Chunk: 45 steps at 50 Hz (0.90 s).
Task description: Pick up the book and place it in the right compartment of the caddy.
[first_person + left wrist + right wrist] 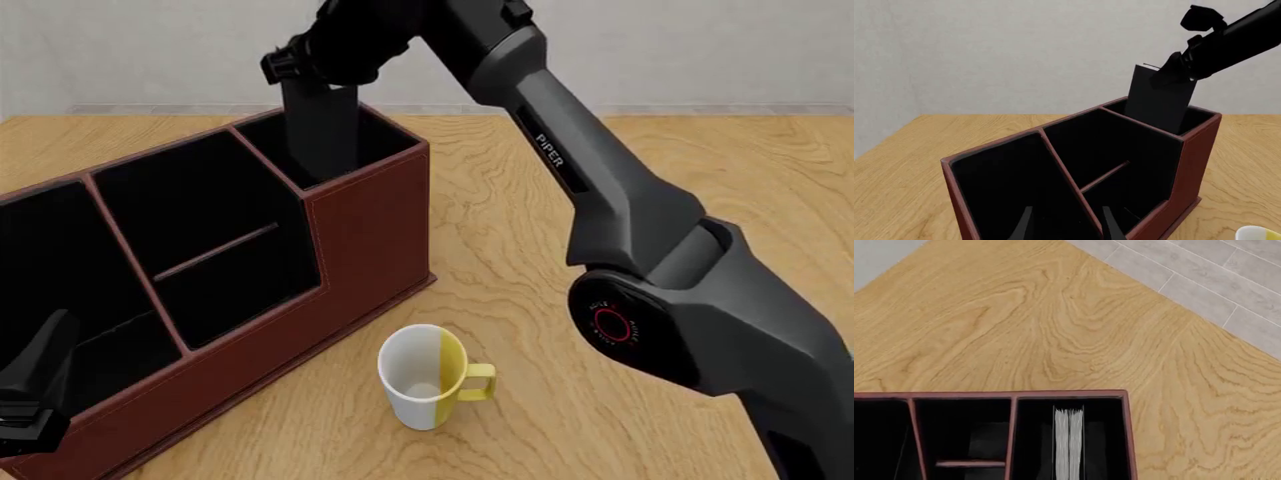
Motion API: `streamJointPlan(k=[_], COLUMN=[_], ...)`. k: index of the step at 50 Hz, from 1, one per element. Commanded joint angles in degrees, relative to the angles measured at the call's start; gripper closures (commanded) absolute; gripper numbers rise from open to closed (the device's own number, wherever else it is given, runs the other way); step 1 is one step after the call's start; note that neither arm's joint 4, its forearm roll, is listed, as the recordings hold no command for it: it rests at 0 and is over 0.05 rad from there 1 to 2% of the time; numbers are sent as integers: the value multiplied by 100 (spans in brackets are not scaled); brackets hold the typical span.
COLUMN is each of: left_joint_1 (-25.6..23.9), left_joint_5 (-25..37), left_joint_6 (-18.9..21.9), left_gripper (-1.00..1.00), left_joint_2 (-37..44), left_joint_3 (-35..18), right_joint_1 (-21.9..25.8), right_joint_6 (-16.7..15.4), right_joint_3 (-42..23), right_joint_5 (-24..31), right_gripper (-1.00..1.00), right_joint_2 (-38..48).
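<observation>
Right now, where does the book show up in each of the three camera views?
Left wrist view: book upright, upper right, lower end in the caddy's far end section, held by the right gripper.
Front view: top centre-left, in the right compartment.
Right wrist view: pale page edge, bottom centre.
Shared landmark: the caddy's stitched rim.

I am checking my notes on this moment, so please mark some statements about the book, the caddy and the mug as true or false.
1. The book stands partly inside the right compartment of the caddy. True.
2. The right end effector holds the book at its top. True.
3. The mug lies on its side. False: it stands upright on the table, in front of the caddy.
4. The book is in the middle section with the crossbar. False: it is in the narrow end section.
5. The left end effector grips the caddy's wall. False: it hangs open over the caddy's left section.
</observation>
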Motion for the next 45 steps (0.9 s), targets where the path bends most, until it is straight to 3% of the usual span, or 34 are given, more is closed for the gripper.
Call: streamJointPlan(k=[1,45], left_joint_1=[0,0], left_joint_5=[0,0], left_joint_6=[-1,0], left_gripper=[-100,-100], left_joint_2=[1,1], left_joint_3=[0,0], right_joint_1=[-29,-61], right_joint_6=[108,133], right_joint_3=[-46,-46], right_joint_5=[-15,-46], right_gripper=[100,100], right_joint_2=[-9,151])
